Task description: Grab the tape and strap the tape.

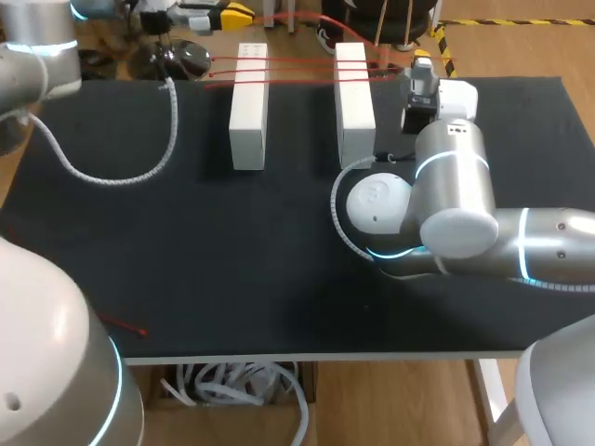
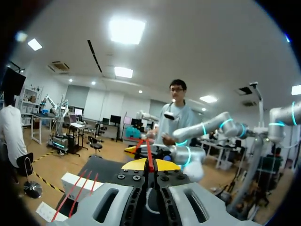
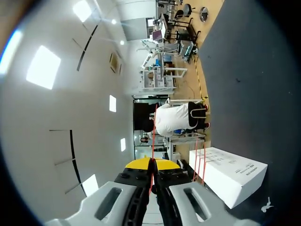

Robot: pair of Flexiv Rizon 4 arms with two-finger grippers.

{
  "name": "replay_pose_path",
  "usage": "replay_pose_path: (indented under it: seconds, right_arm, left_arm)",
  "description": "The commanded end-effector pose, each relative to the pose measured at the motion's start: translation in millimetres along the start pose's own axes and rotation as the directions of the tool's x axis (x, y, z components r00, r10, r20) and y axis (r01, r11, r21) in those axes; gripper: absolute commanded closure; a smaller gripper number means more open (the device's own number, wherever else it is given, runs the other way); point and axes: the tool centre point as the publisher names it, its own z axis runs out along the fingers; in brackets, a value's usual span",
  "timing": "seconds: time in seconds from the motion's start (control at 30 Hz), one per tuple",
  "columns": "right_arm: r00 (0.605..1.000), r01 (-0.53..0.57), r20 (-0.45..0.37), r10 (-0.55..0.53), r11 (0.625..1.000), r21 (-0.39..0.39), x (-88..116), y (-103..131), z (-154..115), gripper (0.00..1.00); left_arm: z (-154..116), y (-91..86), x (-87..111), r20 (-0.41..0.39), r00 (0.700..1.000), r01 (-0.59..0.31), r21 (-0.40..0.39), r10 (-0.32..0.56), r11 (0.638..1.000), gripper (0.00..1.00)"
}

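While the red tape (image 2: 148,154) is being held slack beyond the far ends of the left white block (image 1: 249,104) and the right white block (image 1: 355,100), each arm is probably keeping hold of one end. The left gripper (image 2: 146,165) is pinching it between closed yellow tips, and the right gripper (image 3: 151,164), just right of the right block, is clamping it likewise. The tape's long axis is running left to right across the table's far side
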Motion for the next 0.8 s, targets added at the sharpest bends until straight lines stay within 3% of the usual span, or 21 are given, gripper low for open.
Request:
replay_pose_path:
  seconds: [0.03, 0.2, 0.23, 0.27, 0.33, 0.37, 0.4, 0.47, 0.5, 0.53, 0.6, 0.63, 0.7, 0.73, 0.8]
  right_arm:
    - [1.0, 0.001, 0.004, -0.001, 1.0, -0.001, 1.3, -0.8, 0.2, 1.0]
    - [1.0, 0.001, 0.004, -0.001, 1.0, -0.001, 1.3, -0.8, 0.2, 1.0]
    - [1.0, 0.001, 0.004, -0.001, 1.0, -0.001, 1.3, -0.8, 0.2, 1.0]
    - [1.0, 0.001, 0.004, -0.001, 1.0, -0.001, 1.3, -0.8, 0.2, 1.0]
    - [1.0, 0.001, 0.004, -0.001, 1.0, -0.001, 1.3, -0.8, 0.2, 1.0]
    - [1.0, 0.001, 0.004, -0.001, 1.0, -0.001, 1.3, -0.8, 0.2, 1.0]
    - [1.0, 0.001, 0.004, -0.001, 1.0, -0.001, 1.3, -0.8, 0.2, 1.0]
    - [1.0, 0.001, 0.004, -0.001, 1.0, -0.001, 1.3, -0.8, 0.2, 1.0]
    - [1.0, 0.001, 0.004, -0.001, 1.0, -0.001, 1.3, -0.8, 0.2, 1.0]
    - [1.0, 0.001, 0.004, -0.001, 1.0, -0.001, 1.3, -0.8, 0.2, 1.0]
    - [1.0, 0.001, 0.004, -0.001, 1.0, -0.001, 1.3, -0.8, 0.2, 1.0]
    - [1.0, 0.001, 0.004, -0.001, 1.0, -0.001, 1.3, -0.8, 0.2, 1.0]
    - [1.0, 0.001, 0.004, -0.001, 1.0, -0.001, 1.3, -0.8, 0.2, 1.0]
    - [1.0, 0.001, 0.004, -0.001, 1.0, -0.001, 1.3, -0.8, 0.2, 1.0]
    - [1.0, 0.001, 0.004, -0.001, 1.0, -0.001, 1.3, -0.8, 0.2, 1.0]
  left_arm:
    - [7.3, -11.8, 15.8, 0.406, 0.897, 0.414, -0.629, -0.176, 0.658, 1.0]
    - [9.8, -10.1, 11.5, 0.518, 0.829, 0.542, -0.653, -0.21, 0.529, 1.0]
    - [10.6, -9.8, 10.7, 0.539, 0.819, 0.554, -0.65, -0.199, 0.52, 1.0]
    - [11.7, -8.9, 9.3, 0.571, 0.792, 0.595, -0.645, -0.216, 0.48, 1.0]
    - [12.4, -7.9, 8.2, 0.606, 0.771, 0.617, -0.638, -0.193, 0.462, 1.0]
    - [13.3, -7.8, 7.3, 0.642, 0.737, 0.663, -0.629, -0.209, 0.407, 1.0]
    - [14.0, -7.9, 6.5, 0.643, 0.742, 0.655, -0.636, -0.19, 0.408, 1.0]
    - [14.4, -8.8, 6.9, 0.676, 0.712, 0.693, -0.632, -0.191, 0.348, 1.0]
    - [14.9, -9.1, 7.4, 0.669, 0.723, 0.679, -0.644, -0.17, 0.353, 1.0]
    - [15.3, -10.0, 8.5, 0.688, 0.707, 0.698, -0.638, -0.167, 0.326, 1.0]
    - [17.3, -11.5, 10.9, 0.687, 0.712, 0.692, -0.652, -0.145, 0.31, 1.0]
    - [17.9, -12.5, 11.9, 0.699, 0.702, 0.704, -0.651, -0.139, 0.283, 1.0]
    - [20.3, -14.5, 14.1, 0.693, 0.713, 0.692, -0.666, -0.112, 0.279, 1.0]
    - [21.5, -15.6, 15.3, 0.702, 0.704, 0.701, -0.665, -0.106, 0.256, 1.0]
    - [23.5, -17.3, 17.3, 0.691, 0.718, 0.684, -0.679, -0.083, 0.265, 1.0]
